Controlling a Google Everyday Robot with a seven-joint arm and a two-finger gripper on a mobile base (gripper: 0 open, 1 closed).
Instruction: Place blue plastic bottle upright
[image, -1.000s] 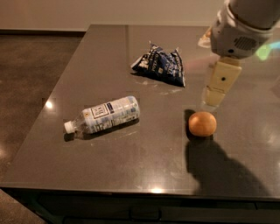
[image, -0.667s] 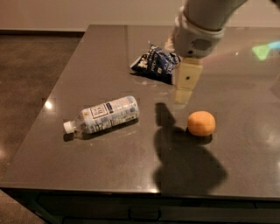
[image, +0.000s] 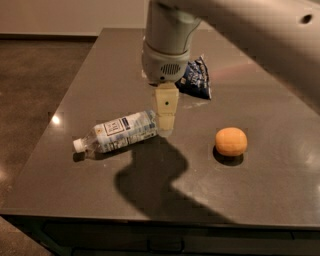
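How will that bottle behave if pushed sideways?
The bottle lies on its side on the smooth table, so it probably rolls. Thin clear plastic: likely light, may dent. The gripper hangs at its bottom end.

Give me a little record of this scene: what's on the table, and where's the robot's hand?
bottle: lying on its side, cap pointing left
hand: at the bottle's base end, low over the table
orange: right of the hand, apart
snack bag: behind the hand, partly hidden by the arm
status: bottle not yet upright
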